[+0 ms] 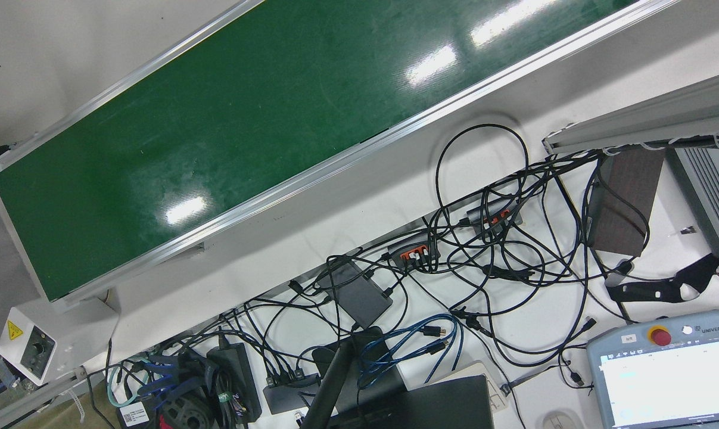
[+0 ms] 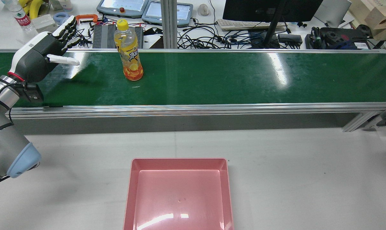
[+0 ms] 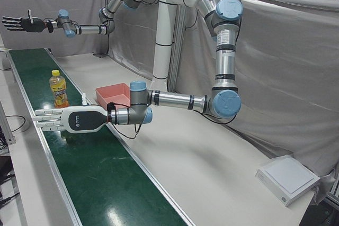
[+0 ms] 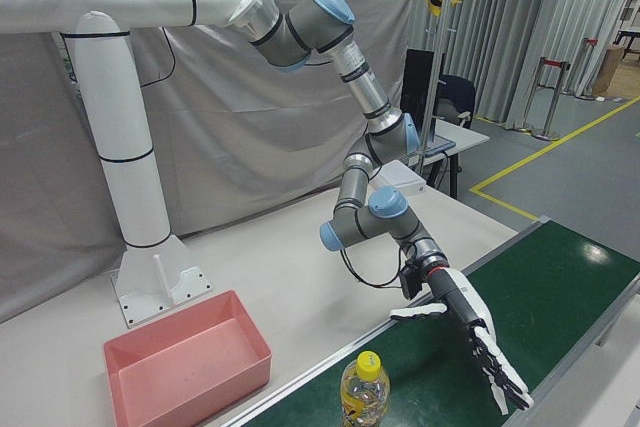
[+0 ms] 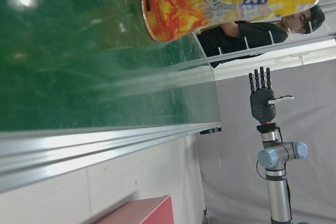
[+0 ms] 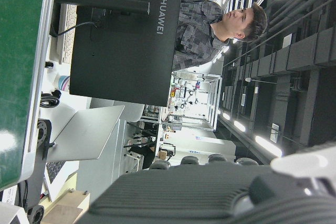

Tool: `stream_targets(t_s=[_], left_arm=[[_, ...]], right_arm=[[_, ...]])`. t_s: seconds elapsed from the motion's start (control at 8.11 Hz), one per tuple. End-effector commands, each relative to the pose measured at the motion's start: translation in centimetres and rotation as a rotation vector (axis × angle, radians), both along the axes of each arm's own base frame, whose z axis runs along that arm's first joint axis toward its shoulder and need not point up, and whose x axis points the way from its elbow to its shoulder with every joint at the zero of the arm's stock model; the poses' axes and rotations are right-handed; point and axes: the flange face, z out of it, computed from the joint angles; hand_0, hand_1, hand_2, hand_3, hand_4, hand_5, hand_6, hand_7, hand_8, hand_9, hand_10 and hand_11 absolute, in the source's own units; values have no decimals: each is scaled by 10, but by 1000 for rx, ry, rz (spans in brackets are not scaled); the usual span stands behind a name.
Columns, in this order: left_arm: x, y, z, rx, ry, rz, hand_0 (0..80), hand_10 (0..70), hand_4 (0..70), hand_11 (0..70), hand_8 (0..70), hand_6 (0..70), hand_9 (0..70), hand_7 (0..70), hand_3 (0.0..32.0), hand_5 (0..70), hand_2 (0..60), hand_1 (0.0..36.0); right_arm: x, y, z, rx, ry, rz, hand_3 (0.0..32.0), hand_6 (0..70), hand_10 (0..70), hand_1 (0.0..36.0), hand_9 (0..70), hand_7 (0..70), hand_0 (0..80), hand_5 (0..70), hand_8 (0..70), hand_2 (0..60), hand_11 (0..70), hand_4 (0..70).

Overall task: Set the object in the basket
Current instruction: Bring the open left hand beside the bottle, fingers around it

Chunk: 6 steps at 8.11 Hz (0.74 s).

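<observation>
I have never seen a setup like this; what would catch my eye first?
Probably the yellow-capped orange drink bottle standing upright and alone on the long green conveyor belt. To one side of it, the robot's left hand hovers open over the belt, while a pink basket waits empty on the white table.

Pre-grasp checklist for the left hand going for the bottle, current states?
1. Bottle upright on the green belt: ok.
2. Left hand open, holding nothing: ok.
3. Belt between left hand and bottle free of other things: ok.
4. Pink basket empty and on the white table near the belt: ok.
5. Right hand raised, open, far from the bottle: ok.
6. Belt stopped or moving: cannot tell from one moment.
</observation>
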Motion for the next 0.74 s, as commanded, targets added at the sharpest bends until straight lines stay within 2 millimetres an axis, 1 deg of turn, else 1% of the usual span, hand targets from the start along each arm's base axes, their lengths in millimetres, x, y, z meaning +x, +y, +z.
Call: stream_targets(t_s=[0.0, 0.12, 0.25, 0.62], left_arm=[[8, -10, -37, -2, 11, -23, 479, 61, 0, 106, 0, 0, 22, 0, 0, 44, 0, 113], [8, -15, -54, -6, 28, -48, 479, 64, 0, 111, 1, 0, 24, 0, 0, 47, 0, 116], [10, -17, -62, -7, 35, -49, 476, 62, 0, 107, 1, 0, 25, 0, 0, 48, 0, 115], [12, -18, -61, -8, 27, -50, 465, 63, 0, 107, 0, 0, 24, 0, 0, 41, 0, 106]], right_arm=[[0, -1, -1, 1, 0, 0, 0, 0, 0, 0, 0, 0, 0, 0, 0, 0, 0, 0], [0, -1, -1, 1, 0, 0, 0, 0, 0, 0, 0, 0, 0, 0, 0, 0, 0, 0], [0, -1, -1, 1, 0, 0, 0, 0, 0, 0, 0, 0, 0, 0, 0, 0, 0, 0], [0, 0, 0, 0, 0, 0, 0, 0, 0, 0, 0, 0, 0, 0, 0, 0, 0, 0]])
